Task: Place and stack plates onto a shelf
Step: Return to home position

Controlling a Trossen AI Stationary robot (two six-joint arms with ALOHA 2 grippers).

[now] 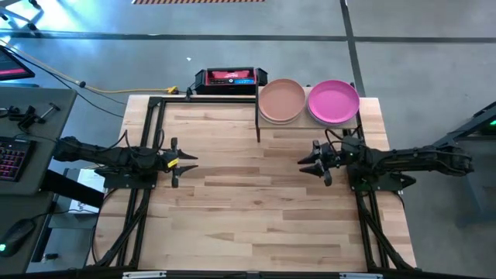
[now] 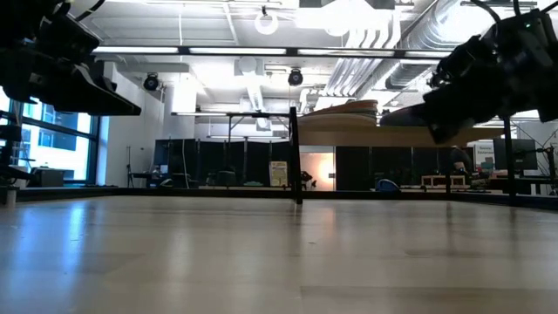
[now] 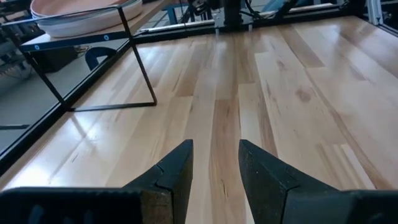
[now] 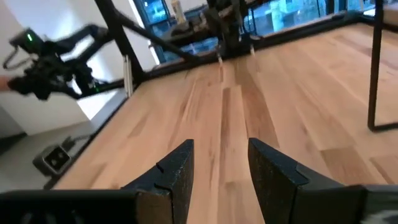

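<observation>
Found the left hand (image 1: 192,160) hanging over the desk (image 1: 248,217) at mid-left of the high view and the right hand (image 1: 304,165) opposite at mid-right, both stretched level toward the centre, fingers parted, gripping nothing. Spotted the shelf (image 3: 81,39) at the desk's upper right, above the right hand, carrying two stacks side by side, a terracotta plate (image 1: 281,99) topping the left and a magenta plate (image 1: 333,101) the right. Noted a red-and-black box (image 1: 229,77) just left of the shelf.
</observation>
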